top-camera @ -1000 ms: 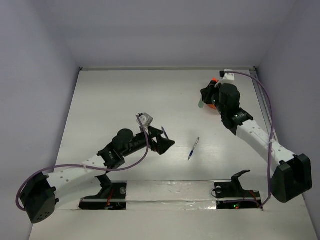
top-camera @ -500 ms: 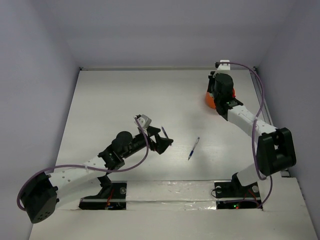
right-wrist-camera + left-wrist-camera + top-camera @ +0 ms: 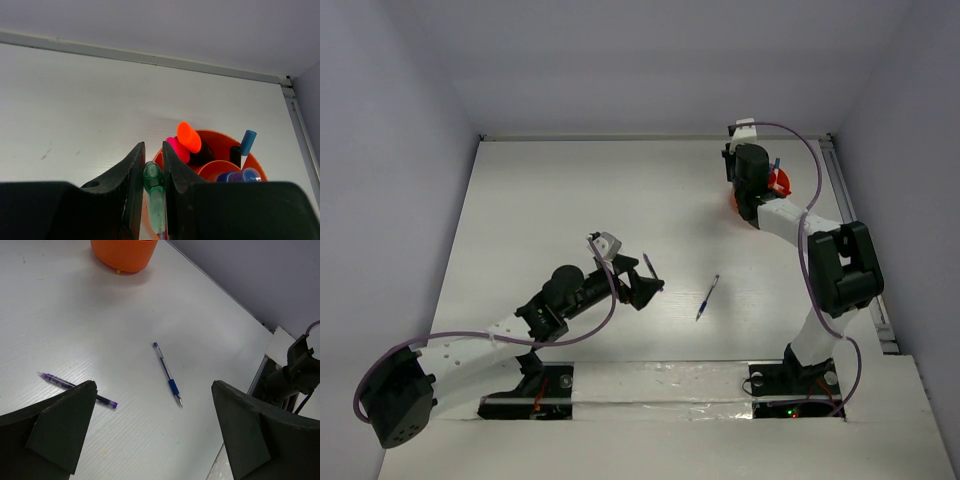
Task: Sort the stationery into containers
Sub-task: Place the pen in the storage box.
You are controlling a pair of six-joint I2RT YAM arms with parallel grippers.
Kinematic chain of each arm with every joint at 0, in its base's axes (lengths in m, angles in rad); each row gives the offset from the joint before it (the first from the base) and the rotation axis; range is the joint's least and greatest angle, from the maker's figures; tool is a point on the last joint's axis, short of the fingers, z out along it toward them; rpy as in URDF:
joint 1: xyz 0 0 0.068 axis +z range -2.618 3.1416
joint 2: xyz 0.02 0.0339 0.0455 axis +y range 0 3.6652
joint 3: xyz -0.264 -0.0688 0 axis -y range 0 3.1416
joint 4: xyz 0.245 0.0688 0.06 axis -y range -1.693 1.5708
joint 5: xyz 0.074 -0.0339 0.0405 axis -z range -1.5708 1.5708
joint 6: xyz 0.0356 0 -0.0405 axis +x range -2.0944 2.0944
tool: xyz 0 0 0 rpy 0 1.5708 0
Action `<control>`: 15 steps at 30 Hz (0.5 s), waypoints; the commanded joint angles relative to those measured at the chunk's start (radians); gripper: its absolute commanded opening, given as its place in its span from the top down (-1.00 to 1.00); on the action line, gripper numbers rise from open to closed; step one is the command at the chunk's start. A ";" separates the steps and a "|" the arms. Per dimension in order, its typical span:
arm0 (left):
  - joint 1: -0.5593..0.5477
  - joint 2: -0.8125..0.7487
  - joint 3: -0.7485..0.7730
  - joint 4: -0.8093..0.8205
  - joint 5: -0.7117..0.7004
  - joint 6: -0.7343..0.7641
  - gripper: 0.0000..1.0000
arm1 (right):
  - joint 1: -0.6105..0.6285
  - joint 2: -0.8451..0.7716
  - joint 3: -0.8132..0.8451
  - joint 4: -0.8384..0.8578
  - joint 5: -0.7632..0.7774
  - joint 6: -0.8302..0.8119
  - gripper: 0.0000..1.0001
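My right gripper is shut on a pale green pen, held just over the near rim of the orange cup. Several markers stand in the cup, among them an orange-capped one and a blue-capped one. From above, the right gripper covers most of the cup at the back right. My left gripper hangs open above the table. Ahead of it lies a blue pen, and a dark purple pen lies by its left finger. The blue pen lies mid-table.
The back wall edge runs close behind the cup. A metal rail lines the table's right side. The right arm's base sits near the table's front edge, past the blue pen.
The right arm has swung back and folded up, carrying the green pen to the cup's rim. The left gripper has barely shifted and stays open.
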 commanded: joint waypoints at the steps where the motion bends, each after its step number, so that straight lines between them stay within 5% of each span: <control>1: 0.001 -0.010 -0.003 0.053 -0.006 0.014 -0.98 | -0.021 0.004 0.057 0.099 0.005 -0.038 1.00; 10: 0.001 0.010 0.000 0.056 -0.013 0.018 -0.98 | -0.030 0.038 0.011 0.161 0.019 -0.059 1.00; 15: 0.001 0.022 0.003 0.058 -0.015 0.020 -0.98 | -0.030 0.033 -0.011 0.167 0.020 -0.038 0.54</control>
